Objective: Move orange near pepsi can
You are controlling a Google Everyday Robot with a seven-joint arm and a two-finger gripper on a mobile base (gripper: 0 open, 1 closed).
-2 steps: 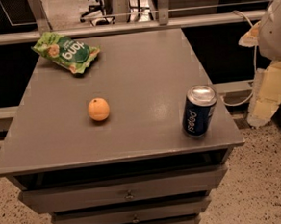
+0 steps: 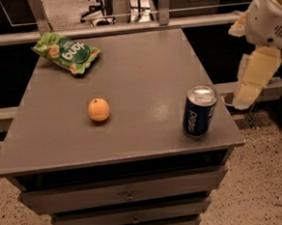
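Grey desk [image 2: 142, 61] first: its flat top carries everything you need, with shallow drawers [image 2: 130, 195] stacked below the front edge. Your gripper [image 2: 249, 85] hangs off the desk's right side, out past the edge and up above the top. Judging by that pose, it is still clear of the desk as it moves, so nothing gets knocked. It is spread fully open, and it holds nothing. At the far left corner lies a green snack bag [image 2: 68, 53], flat and well out of the way. The pepsi can [image 2: 199, 111] stands upright near the front right corner, the closest thing to your gripper. The orange [image 2: 98, 109] rests left of centre, well apart from the can and farther from the gripper, so you likely have to reach across the can's side to get it.
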